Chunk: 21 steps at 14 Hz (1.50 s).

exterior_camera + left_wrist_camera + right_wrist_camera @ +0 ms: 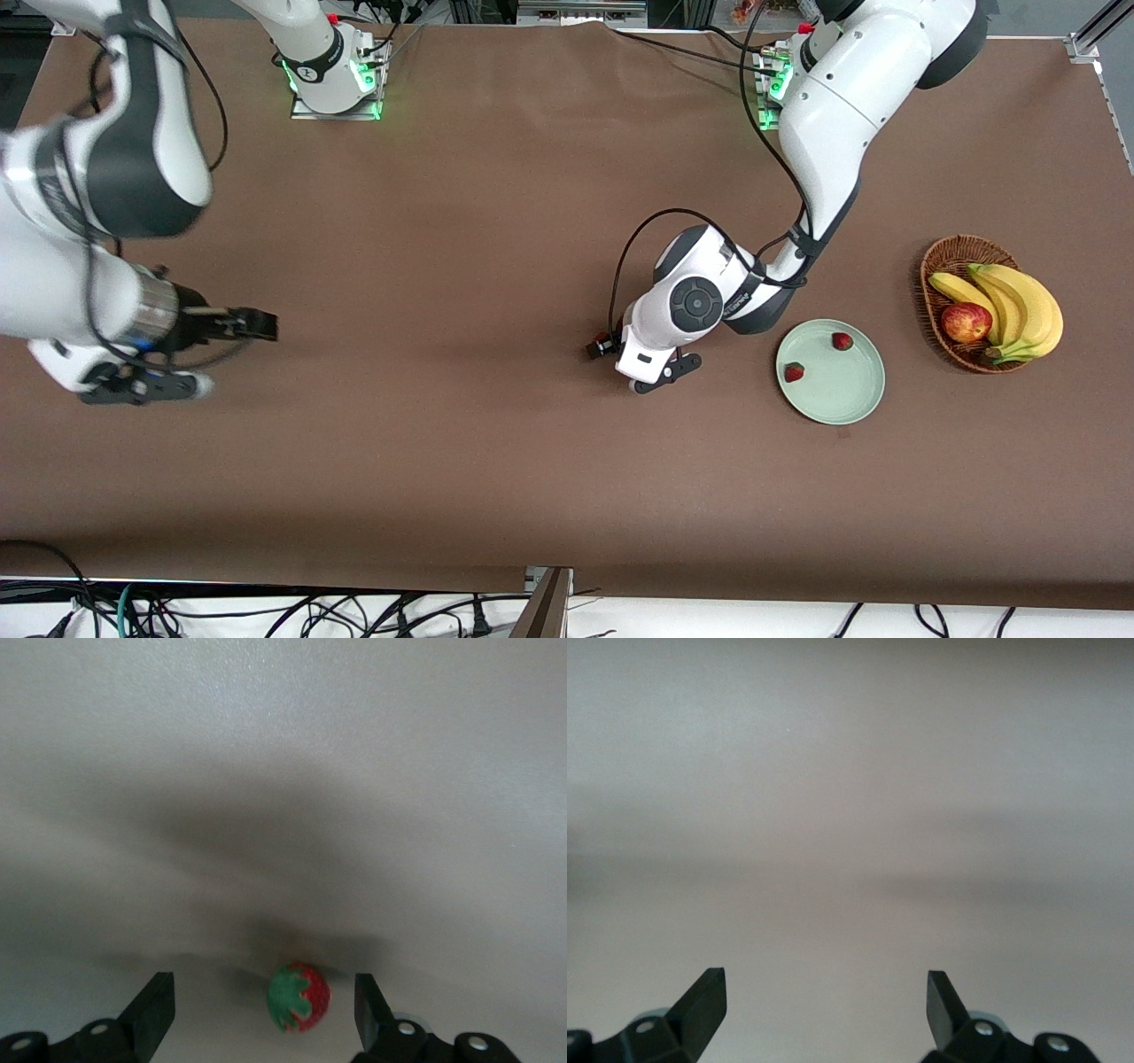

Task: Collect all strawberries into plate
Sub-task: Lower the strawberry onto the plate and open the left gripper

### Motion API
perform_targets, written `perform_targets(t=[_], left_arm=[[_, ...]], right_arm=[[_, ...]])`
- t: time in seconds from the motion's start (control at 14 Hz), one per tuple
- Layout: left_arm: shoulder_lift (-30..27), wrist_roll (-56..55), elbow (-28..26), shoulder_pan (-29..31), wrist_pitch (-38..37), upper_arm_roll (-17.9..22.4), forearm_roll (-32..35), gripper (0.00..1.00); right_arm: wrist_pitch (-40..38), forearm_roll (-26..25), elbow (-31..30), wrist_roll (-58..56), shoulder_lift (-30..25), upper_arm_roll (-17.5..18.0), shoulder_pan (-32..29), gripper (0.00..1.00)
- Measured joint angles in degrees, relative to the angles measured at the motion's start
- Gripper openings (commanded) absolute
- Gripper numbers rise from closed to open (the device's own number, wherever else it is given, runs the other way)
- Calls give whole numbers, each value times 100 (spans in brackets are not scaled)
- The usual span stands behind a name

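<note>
Left tool [264,1005] is held low over the desk [496,461], fingers apart, with the third strawberry [299,996] lying on the desk between them, cap turned sideways. A straight descent and closure is judged sufficient. Two strawberries [794,372] [842,340] already lie in the plate [842,403], beside this tool. Right tool [826,1001] waits at its own end, fingers apart, well away from the fruit.

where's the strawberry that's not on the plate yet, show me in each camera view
Front view: not visible; it must sit under the left arm's wrist, beside the plate.
Left wrist view: the third strawberry lies on the tablecloth between the open fingers of the left gripper.
Right wrist view: not in it.
Shared landmark: the left gripper.
</note>
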Motion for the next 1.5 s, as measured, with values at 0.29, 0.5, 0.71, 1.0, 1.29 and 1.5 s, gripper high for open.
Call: perform_targets(t=[0.29, 0.5, 0.71, 1.0, 1.29, 1.5], left_arm=[[26, -38, 5, -443, 101, 337, 0, 74], [26, -56, 20, -475, 106, 354, 0, 64], [26, -56, 22, -475, 109, 369, 0, 43], [24, -53, 54, -483, 133, 366, 33, 18], [20, -53, 70, -471, 116, 377, 35, 12], [-87, -6, 211, -312, -401, 451, 113, 12]], right_arm=[[-102, -547, -984, -31, -1219, 439, -440, 100], [-108, -560, -1627, -39, -1900, 478, -602, 100], [-106, -563, -1994, -46, -2283, 485, -703, 100], [-102, -566, -2038, -93, -2312, 486, -745, 100], [-100, -569, -2038, -99, -2276, 486, -756, 100], [-95, -570, -2038, -99, -2272, 486, -764, 100]])
